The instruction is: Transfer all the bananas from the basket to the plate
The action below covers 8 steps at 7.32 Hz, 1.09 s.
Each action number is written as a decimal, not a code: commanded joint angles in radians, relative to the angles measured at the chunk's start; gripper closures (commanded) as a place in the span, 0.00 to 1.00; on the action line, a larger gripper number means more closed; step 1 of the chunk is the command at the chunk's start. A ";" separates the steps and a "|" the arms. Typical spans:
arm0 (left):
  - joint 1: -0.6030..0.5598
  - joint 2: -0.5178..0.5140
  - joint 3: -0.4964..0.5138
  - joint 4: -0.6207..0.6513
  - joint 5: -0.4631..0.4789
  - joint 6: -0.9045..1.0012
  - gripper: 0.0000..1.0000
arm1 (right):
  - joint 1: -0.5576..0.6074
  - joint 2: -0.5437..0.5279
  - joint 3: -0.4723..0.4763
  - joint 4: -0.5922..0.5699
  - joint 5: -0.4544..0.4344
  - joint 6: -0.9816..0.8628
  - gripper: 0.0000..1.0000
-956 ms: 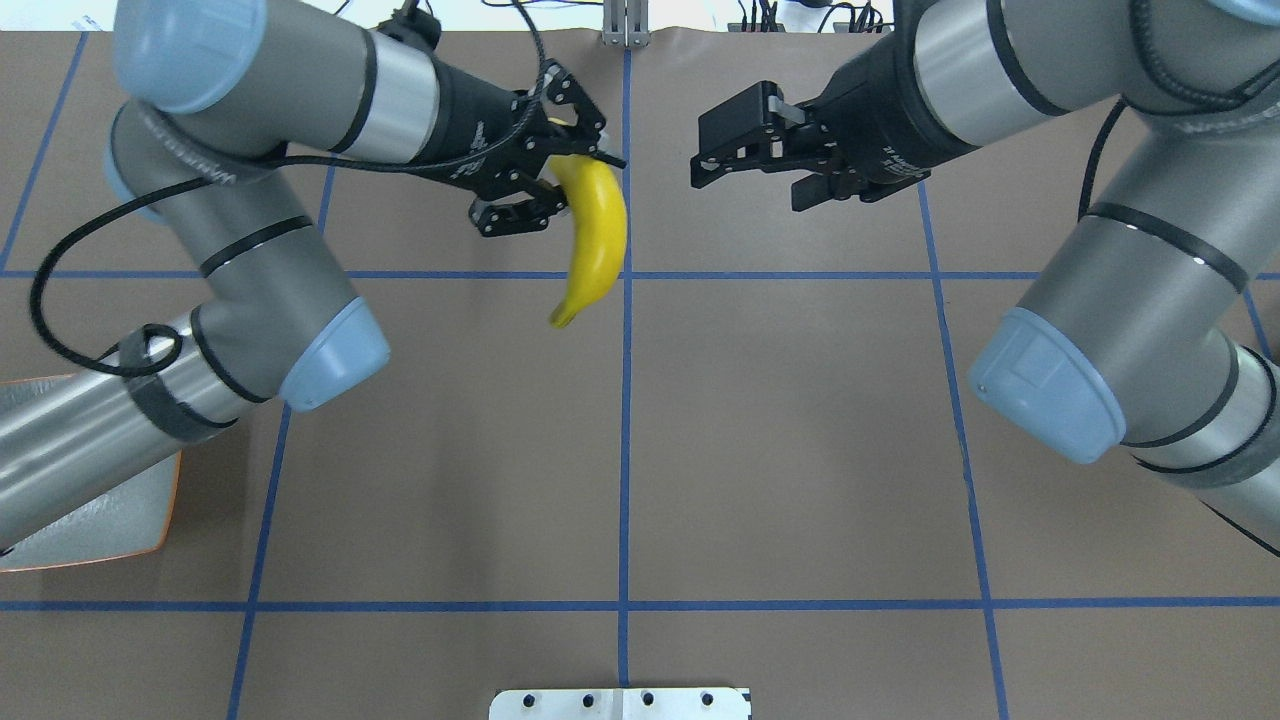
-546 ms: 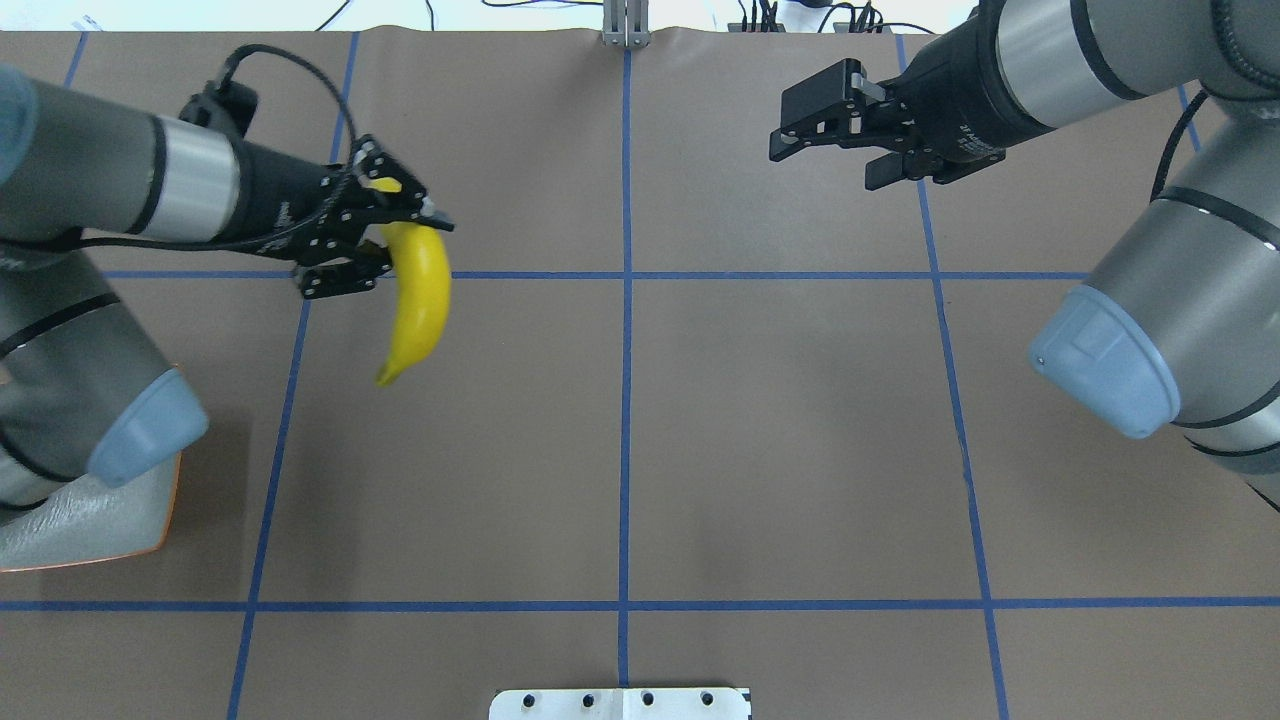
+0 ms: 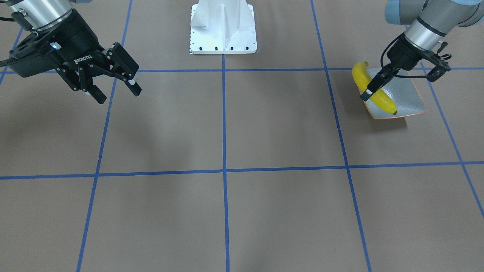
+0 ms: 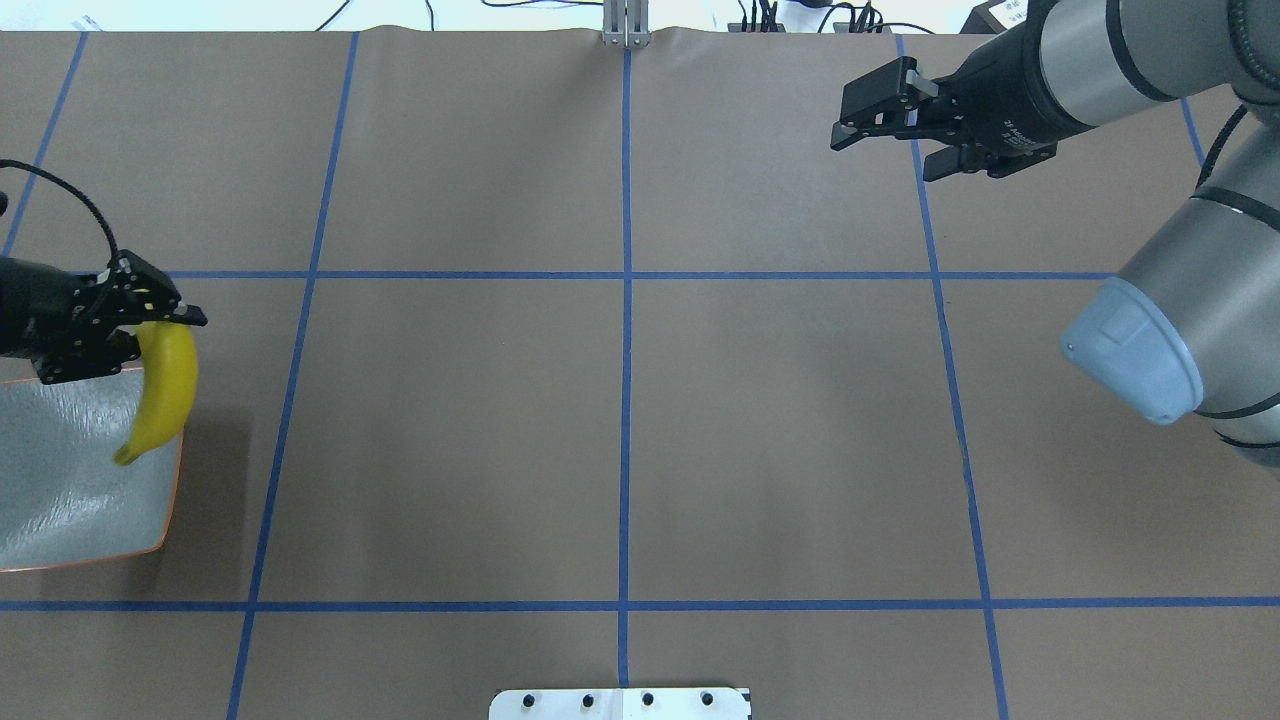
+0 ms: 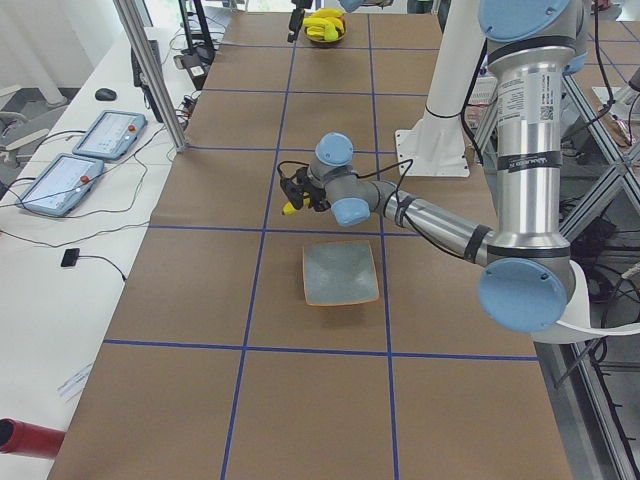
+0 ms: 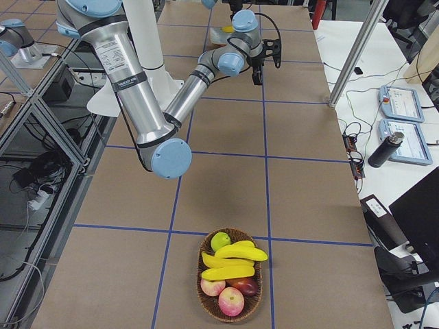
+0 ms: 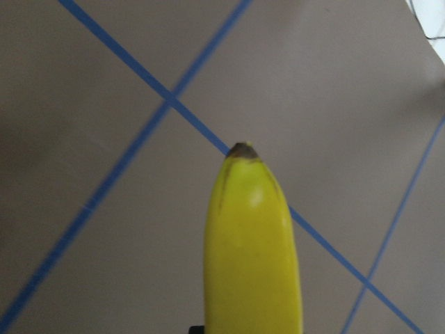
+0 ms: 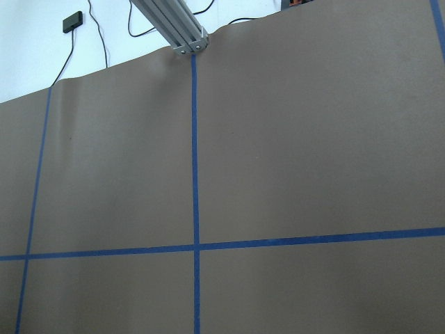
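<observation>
Clenched on 1 banana (image 4: 168, 385), the left tool (image 4: 150, 340) holds it over the edge of the plate (image 4: 60, 500), so releasing here could tip it off the rim onto the surface (image 4: 780, 430); the right tool (image 4: 890, 150) is released.

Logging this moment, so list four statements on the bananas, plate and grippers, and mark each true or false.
1. The left gripper is shut on a banana. True.
2. The right gripper holds a banana. False: it is open and empty.
3. Two bananas lie on the plate. False: nothing lies on it, and the held banana hangs over its edge.
4. Bananas lie in the basket. True.
</observation>
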 commanded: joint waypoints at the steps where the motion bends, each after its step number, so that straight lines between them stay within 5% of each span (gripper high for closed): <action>1: -0.003 0.113 0.019 0.001 0.004 0.084 1.00 | 0.016 -0.009 -0.022 -0.003 -0.004 -0.001 0.00; 8: 0.006 0.121 0.162 -0.005 0.026 0.170 1.00 | 0.013 -0.019 -0.041 -0.002 -0.026 0.000 0.00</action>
